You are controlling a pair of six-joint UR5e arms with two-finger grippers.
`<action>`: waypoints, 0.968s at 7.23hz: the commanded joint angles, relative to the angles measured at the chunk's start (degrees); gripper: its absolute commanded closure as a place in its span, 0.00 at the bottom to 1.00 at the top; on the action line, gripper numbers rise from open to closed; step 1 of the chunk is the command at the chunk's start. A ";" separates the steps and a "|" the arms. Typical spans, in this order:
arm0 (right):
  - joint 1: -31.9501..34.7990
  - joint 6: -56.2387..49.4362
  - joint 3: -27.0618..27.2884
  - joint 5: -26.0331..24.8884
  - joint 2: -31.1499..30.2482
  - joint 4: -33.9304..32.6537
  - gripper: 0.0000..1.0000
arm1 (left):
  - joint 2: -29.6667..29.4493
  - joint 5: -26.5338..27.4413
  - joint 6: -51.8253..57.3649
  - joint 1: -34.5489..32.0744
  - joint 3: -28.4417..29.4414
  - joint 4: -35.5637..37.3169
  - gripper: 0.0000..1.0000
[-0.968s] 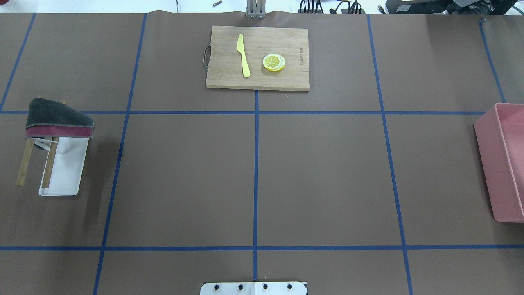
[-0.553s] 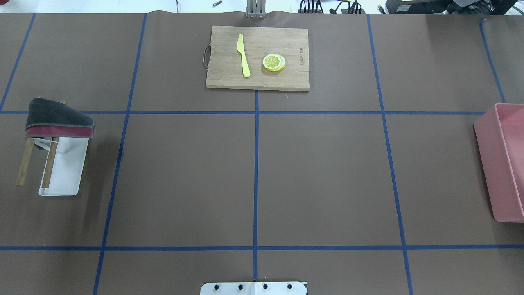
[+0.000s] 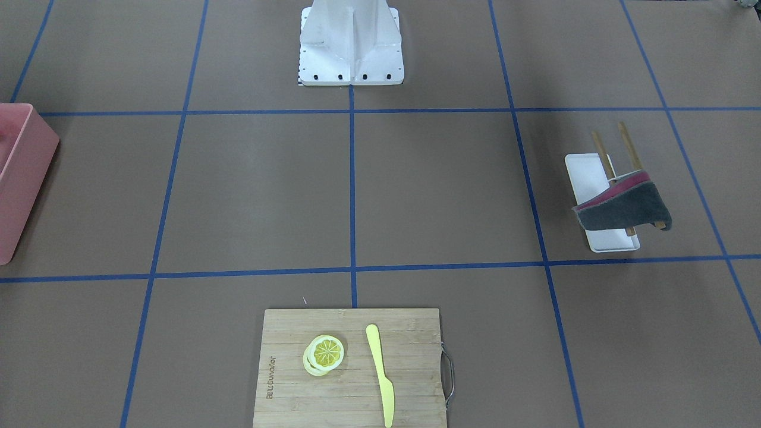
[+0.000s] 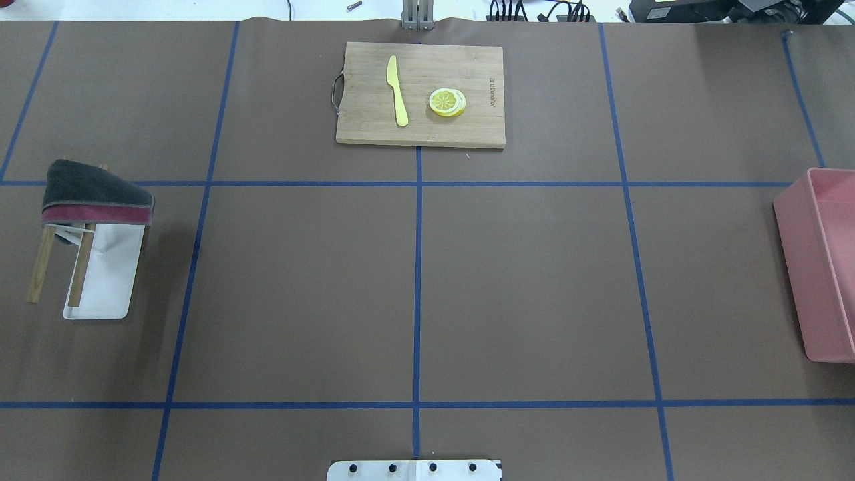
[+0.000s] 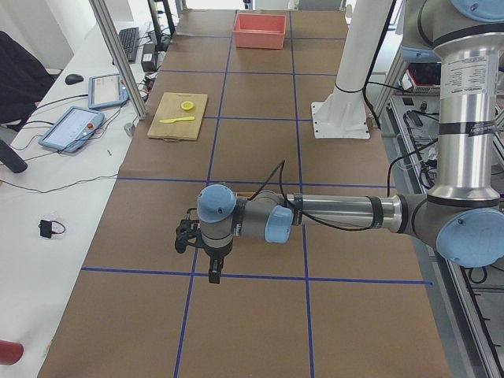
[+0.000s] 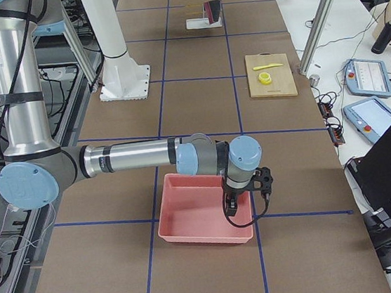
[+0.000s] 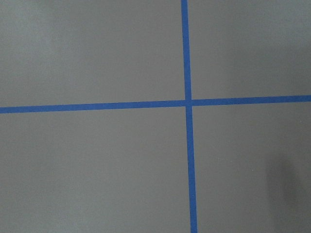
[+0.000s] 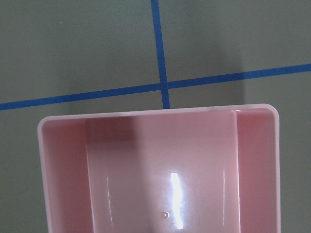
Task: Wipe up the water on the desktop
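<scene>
At the middle of the far edge of your desk (image 4: 534,280) you have a bamboo cutting board (image 4: 374,130), its metal handle (image 4: 336,93) turned to the left. On it lies a yellow knife (image 4: 397,90), blade toward the far edge. Just to the knife's right, not touching it, is a small stack of lemon slices (image 4: 447,102). At the right edge you'll see a pink plastic bin (image 4: 798,280), partly cut off in the overhead view. Near the left edge sits a white tray (image 4: 110,280) with a wooden rack (image 4: 80,267) at its left side. Beyond the far edge, a white table (image 5: 47,181) carries two tablets (image 5: 75,128) and a keyboard (image 5: 128,39).
</scene>
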 commanded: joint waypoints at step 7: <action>-0.10 -0.34 1.45 -0.30 -0.82 0.44 0.00 | -0.26 -4.05 -0.38 -0.12 -0.06 -0.91 0.02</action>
